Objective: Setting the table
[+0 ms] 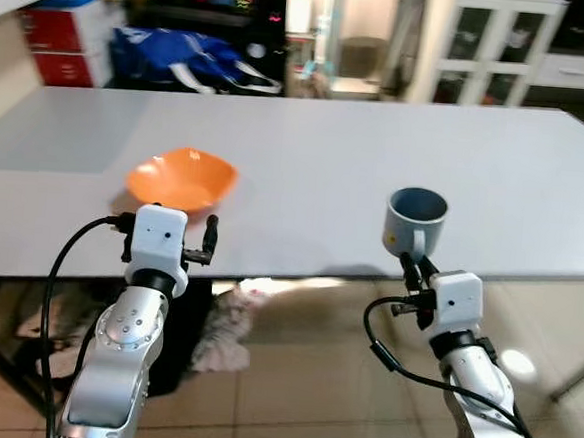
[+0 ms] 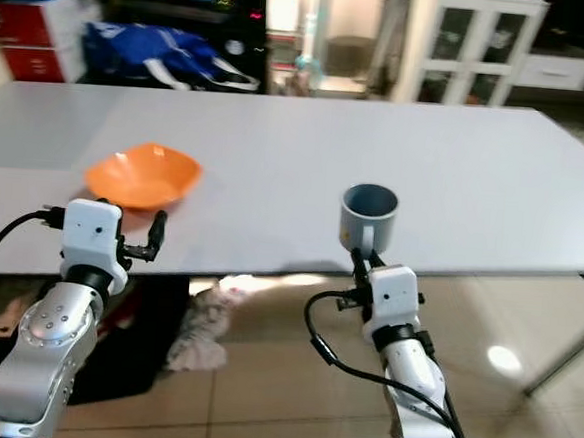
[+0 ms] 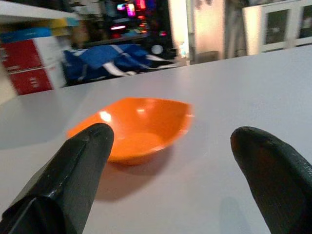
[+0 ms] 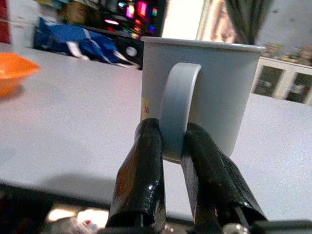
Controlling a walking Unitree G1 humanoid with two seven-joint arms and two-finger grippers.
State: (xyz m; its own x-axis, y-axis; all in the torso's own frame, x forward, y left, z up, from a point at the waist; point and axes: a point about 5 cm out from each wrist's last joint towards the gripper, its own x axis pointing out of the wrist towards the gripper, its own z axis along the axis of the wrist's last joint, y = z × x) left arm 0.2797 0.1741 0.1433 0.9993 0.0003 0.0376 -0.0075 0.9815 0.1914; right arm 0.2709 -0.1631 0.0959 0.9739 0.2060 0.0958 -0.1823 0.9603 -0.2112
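Two silver arms are reaching over the near edge of the white counter [image 1: 375,175]. On the right, the right tool [image 4: 170,146] is pinching the handle of a grey-blue mug [image 1: 415,220], holding it upright at the near edge. On the left, the left tool [image 3: 170,161] is hanging wide apart just near of the orange bowl [image 1: 180,179], which is sitting on the counter, well apart from the mug.

mug [image 4: 204,92] side sticker, red mark, prob "M"
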